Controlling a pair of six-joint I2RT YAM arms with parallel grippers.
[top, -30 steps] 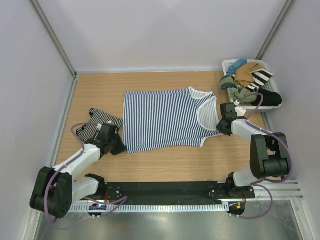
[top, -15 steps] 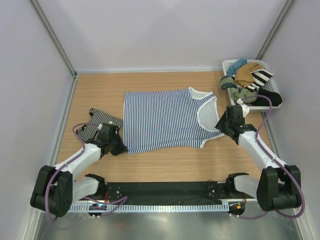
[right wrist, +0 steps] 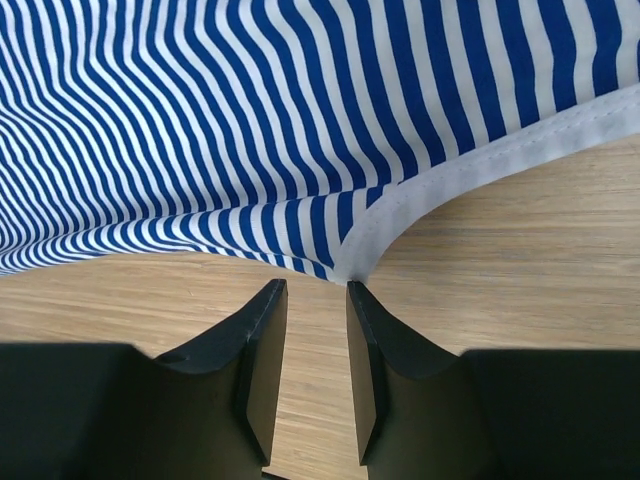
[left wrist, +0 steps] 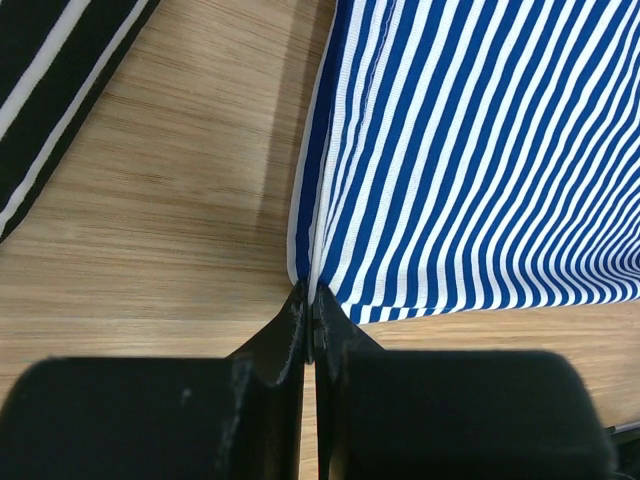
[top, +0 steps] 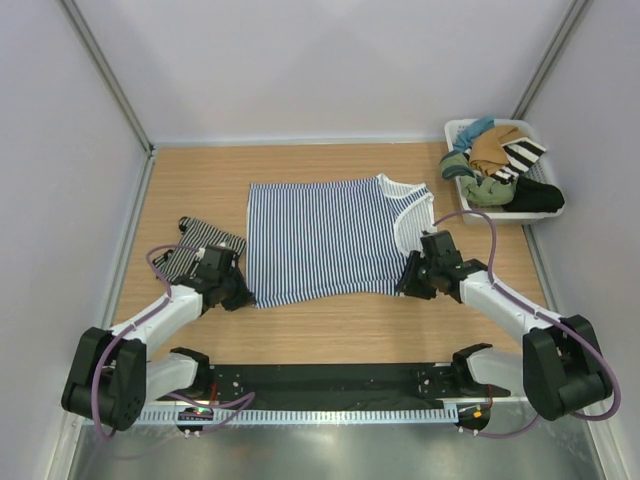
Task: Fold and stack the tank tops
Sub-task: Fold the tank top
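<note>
The left gripper [left wrist: 308,297] pinches the blue-and-white tank top [top: 325,240] by its near left corner. The right gripper [right wrist: 316,292] (fingers apart) sits at the top's near right corner. I think it should close there next.

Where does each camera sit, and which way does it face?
Top external: from above and behind, down onto the table; left arm and right arm show.
Left wrist: along the left gripper, shut on the blue-and-white tank top.
Right wrist: along the open right gripper, toward its white trim.
All share that top.
</note>
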